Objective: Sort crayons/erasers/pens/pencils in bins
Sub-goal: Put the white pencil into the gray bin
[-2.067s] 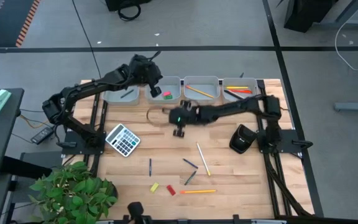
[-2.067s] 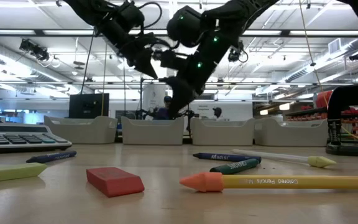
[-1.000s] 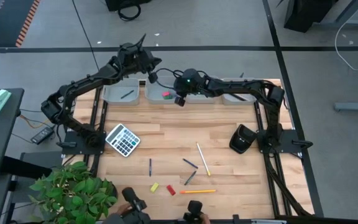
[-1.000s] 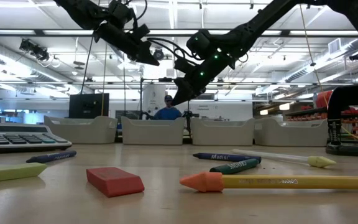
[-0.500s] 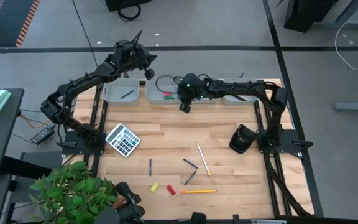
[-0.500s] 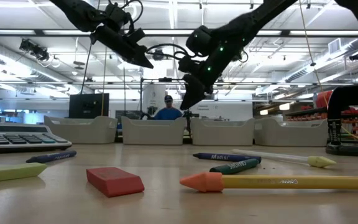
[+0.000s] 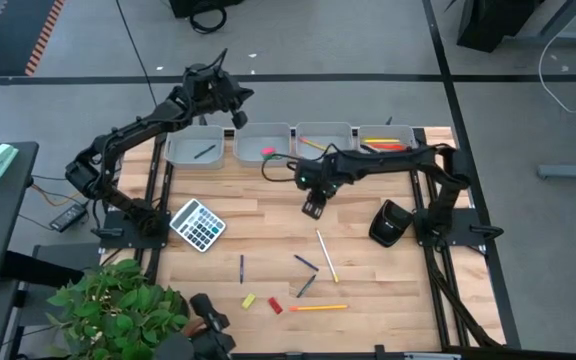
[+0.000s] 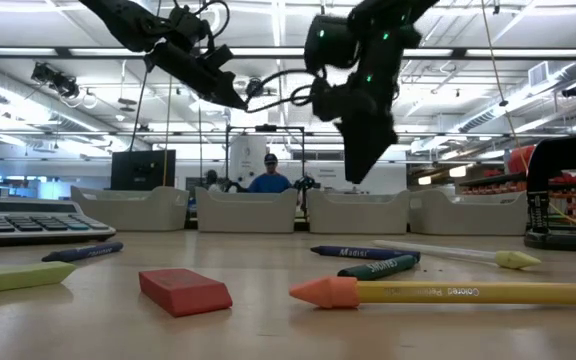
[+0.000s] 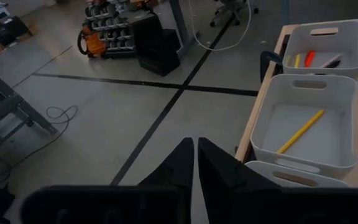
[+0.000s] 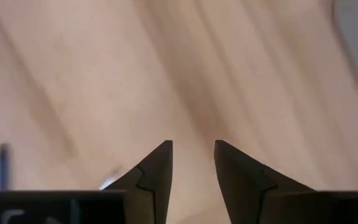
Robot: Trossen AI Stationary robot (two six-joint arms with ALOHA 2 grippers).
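I hold the right end effector (image 7: 313, 207) spread and empty above the wooden table (image 7: 268, 230), heading toward the pale beige pencil (image 7: 326, 255), while the left end effector (image 7: 230, 100), pinched together, waits clear behind the light-grey plastic bins (image 7: 264, 146).

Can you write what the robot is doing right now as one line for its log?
left gripper: shut, beyond bins | right gripper: open, empty, over table | pencils, erasers unsorted

Even, bright overhead light; ceiling strip lamps (image 8: 268, 50) glare in the low view. Shadows on the desk (image 7: 268, 235) are soft and short. The right wrist view is motion-blurred, wood grain smeared. In the low view, the near eraser (image 8: 184, 290) and pencil (image 8: 438, 292) appear slightly soft.
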